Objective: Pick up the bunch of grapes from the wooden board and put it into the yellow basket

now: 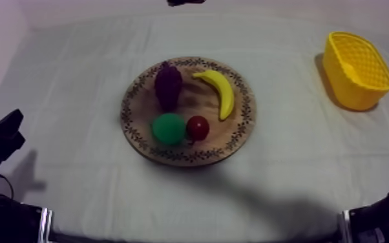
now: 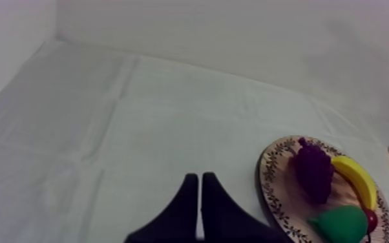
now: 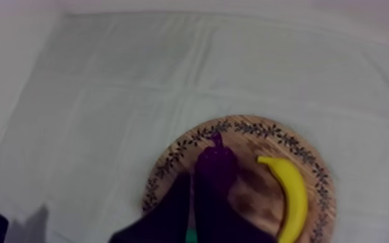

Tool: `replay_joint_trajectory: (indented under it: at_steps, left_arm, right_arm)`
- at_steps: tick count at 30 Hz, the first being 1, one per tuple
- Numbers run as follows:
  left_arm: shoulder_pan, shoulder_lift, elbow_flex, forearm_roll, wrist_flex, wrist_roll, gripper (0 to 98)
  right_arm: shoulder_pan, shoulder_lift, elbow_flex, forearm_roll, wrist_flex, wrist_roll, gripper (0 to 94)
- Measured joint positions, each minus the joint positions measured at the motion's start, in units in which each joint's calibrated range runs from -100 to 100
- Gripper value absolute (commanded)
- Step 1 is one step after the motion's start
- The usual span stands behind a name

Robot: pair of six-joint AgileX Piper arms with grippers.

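Item: bunch of grapes (image 1: 168,84), on the wooden board (image 1: 194,103), left of its middle, stem toward the far rim. Its long axis lies in line with the right gripper (image 3: 193,190), fingers together as a narrow wedge pointing straight at it. Left gripper (image 2: 199,181): likewise narrow, grapes off to one side. The top view places the yellow basket (image 1: 357,70) well apart at the right, which probably favours the right arm.
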Motion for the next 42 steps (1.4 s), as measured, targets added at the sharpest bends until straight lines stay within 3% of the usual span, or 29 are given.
replay_joint_trajectory:
  at_steps: [13,19,24,42]
  left_arm:
    - [0.0,0.0,0.0,0.0,0.0,0.0,0.1]
    - [0.0,0.0,0.0,0.0,0.0,0.0,0.1]
    - [0.0,0.0,0.0,0.0,0.0,0.0,0.1]
    - [0.0,0.0,0.0,0.0,0.0,0.0,0.1]
  right_arm:
    - [0.0,12.0,-9.4,-1.5,7.8,-1.1,21.2]
    - [0.2,13.3,-8.9,-3.2,7.4,0.3,48.6]
    - [0.8,13.4,-8.2,-3.8,5.4,0.1,63.3]
    - [2.8,18.8,1.5,-6.1,-10.5,-0.3,66.4]
